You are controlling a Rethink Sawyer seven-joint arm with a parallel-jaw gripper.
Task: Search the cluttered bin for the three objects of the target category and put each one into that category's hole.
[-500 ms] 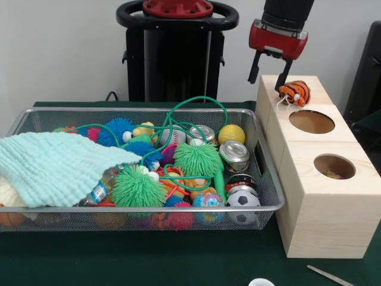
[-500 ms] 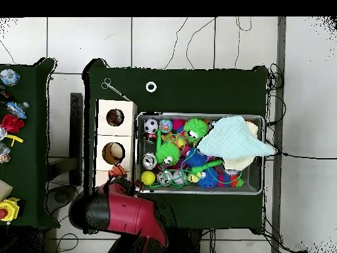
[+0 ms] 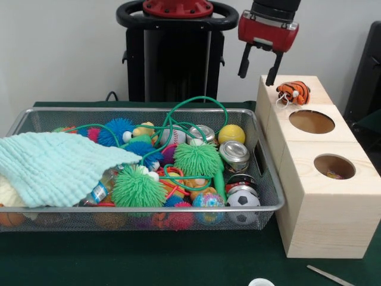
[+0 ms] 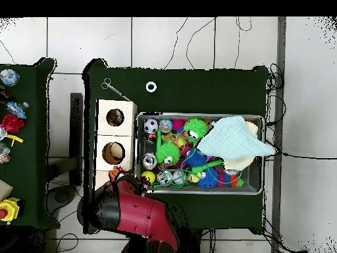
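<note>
The wire mesh bin (image 3: 143, 208) is full of spiky balls, tins, small balls and a green cord; it also shows in the overhead view (image 4: 197, 192). Three pale wooden cubes stand to its right. An orange striped tiger toy (image 3: 293, 91) lies on top of the far cube (image 3: 268, 95) and covers its hole. The middle cube has the widest hole (image 3: 311, 121), the near cube a smaller hole (image 3: 334, 166). My gripper (image 3: 257, 72) is open and empty, above and left of the toy, not touching it. In the overhead view the arm (image 4: 135, 214) hides the far cube.
A pale aqua cloth (image 3: 59, 164) covers the bin's left part. The black pedestal (image 3: 175, 53) stands behind the bin. A metal tool (image 3: 330, 275) and a white ring (image 3: 261, 282) lie near the table's front edge. A side table (image 4: 13, 132) holds more toys.
My gripper has risen and moved left, away from the tiger toy. The toy stays on the far cube.
</note>
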